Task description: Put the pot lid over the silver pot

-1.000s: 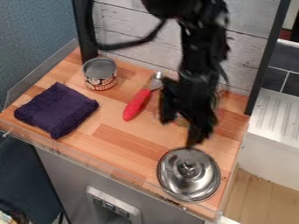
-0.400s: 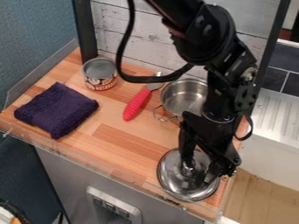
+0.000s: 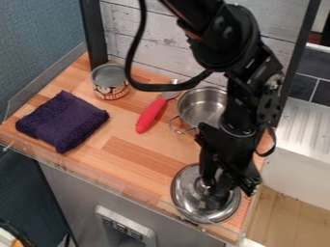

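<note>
gripper point(image 3: 213, 187) pinched in on lid point(image 3: 221, 212) knob, lid shifted v. slightly

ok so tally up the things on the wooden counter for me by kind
Pots: 1, silver
Lids: 1, silver
Cans: 1
Folded cloths: 1, dark purple
Red-handled utensils: 1
Total: 5

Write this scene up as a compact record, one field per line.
surface: wooden tabletop
lid: silver, domed, with a knob; on the wood near the front edge
pot: silver, uncovered, with a wire handle; partly behind the arm
gripper: over the lid, down at its knob
utensil: red handle, metal head towards the back wall, beside the pot
can: open-looking tin, back left in the picture
cloth: dark purple, folded, left in the picture
task status: lid not on the pot
</note>
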### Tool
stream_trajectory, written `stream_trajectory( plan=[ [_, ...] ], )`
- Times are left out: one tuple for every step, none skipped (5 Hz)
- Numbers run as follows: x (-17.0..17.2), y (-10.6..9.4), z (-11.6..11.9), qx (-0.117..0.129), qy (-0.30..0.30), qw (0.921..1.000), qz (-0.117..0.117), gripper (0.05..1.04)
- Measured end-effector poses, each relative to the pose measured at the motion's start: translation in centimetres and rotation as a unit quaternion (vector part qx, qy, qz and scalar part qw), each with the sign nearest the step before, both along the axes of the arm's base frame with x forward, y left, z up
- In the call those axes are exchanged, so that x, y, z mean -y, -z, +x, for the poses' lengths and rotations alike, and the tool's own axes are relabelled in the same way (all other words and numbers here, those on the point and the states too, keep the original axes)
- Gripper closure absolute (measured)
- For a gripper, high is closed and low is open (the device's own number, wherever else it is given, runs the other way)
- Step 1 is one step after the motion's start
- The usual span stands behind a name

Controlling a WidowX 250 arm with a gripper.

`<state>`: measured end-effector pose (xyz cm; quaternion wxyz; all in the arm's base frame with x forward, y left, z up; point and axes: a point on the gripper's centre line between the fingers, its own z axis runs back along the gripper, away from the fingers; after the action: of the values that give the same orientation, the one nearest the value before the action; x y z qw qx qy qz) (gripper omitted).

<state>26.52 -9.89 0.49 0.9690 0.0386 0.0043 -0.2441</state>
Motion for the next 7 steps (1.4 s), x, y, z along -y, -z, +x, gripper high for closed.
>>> stream_trajectory(
  plan=[
    [-0.8,-1.1,0.0,0.005,-0.015,0.9998,-0.010,0.266],
    [-1.2,-0.9,-0.4,-0.004,-0.016,0.9998,-0.008,0.079],
    [-1.4,-0.8,-0.6,-0.007,-0.015,0.9998,-0.009,0.080],
    [-1.4,0.0,-0.6,-0.016,-0.013,0.9998,-0.006,0.134],
    [-1.2,0.2,0.0,-0.014,-0.021,0.9997,-0.007,0.409],
    [-1.1,0.2,0.3,-0.012,-0.021,0.9997,-0.008,0.693],
    [-1.2,0.2,0.2,-0.012,-0.020,0.9997,-0.007,0.804]
  ],
)
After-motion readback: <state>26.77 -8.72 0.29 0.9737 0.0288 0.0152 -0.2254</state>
